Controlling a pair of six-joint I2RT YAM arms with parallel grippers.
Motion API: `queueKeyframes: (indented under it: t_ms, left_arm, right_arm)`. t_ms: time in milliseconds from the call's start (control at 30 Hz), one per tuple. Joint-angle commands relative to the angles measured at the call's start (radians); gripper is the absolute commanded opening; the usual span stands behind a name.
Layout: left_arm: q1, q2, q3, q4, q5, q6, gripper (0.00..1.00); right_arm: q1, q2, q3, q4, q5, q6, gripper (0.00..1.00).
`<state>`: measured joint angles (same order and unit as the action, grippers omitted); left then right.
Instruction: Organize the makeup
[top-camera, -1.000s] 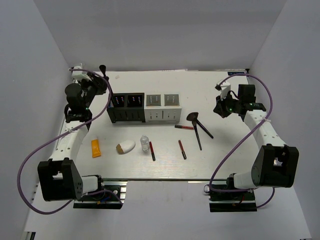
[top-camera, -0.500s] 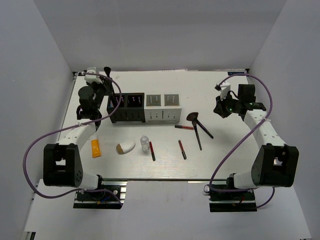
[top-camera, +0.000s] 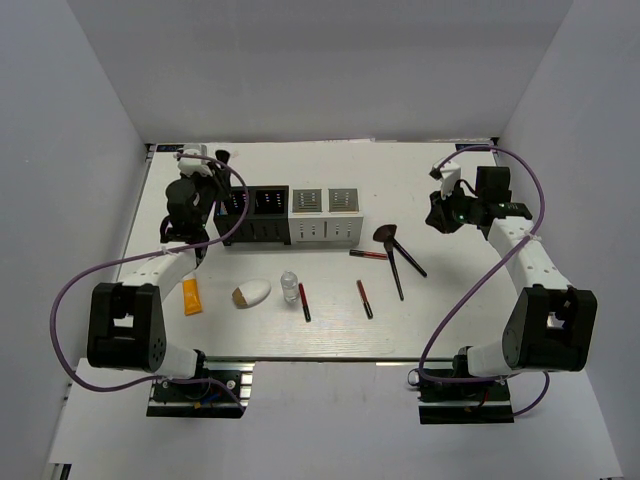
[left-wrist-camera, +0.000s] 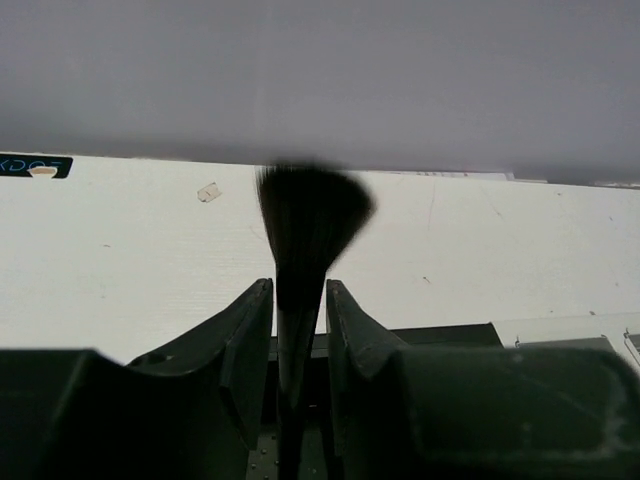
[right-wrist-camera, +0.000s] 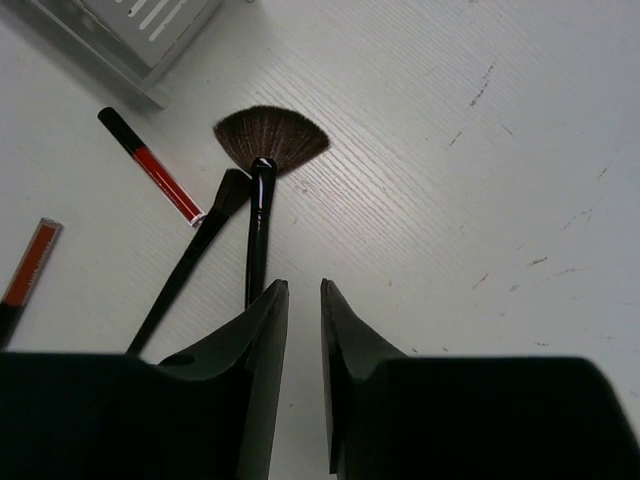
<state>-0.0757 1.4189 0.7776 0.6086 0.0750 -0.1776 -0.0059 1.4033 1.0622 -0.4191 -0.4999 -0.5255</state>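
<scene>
1. White table.
2. Black slotted organizer box stands at 10 o'clock on the table.
3. Left gripper, at the box's 11 o'clock corner, straddles an upright black fluffy brush; clamped or loose, I cannot tell.
4. Right gripper, at 2 o'clock, is slightly ajar and empty.
5. Black fan brush lies flat at the right gripper's 11 o'clock.

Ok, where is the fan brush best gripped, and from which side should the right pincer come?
Take the fan brush by its thin handle, toward the tail end, from straight above, right pincer across it. It lies flat, and a second brush lies close to it near the fan; the handles spread apart farther down.
</scene>
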Motion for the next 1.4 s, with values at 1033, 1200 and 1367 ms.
queueKeyframes:
  t_ms: [1033,1200,1367]
  left_arm:
    - [-0.003,-0.653,0.011,-0.909,0.069,-0.299,0.68]
    - [-0.003,-0.767,-0.067,-0.975,0.029,-0.341,0.7]
    - [-0.003,-0.808,-0.078,-1.017,0.005,-0.346,0.7]
  right_arm:
    - [0.25,0.365,0.177,-0.081,0.328,0.246,0.44]
    - [0.244,0.418,0.232,-0.092,0.386,0.187,0.45]
    - [0.244,0.45,0.252,-0.125,0.338,0.127,0.46]
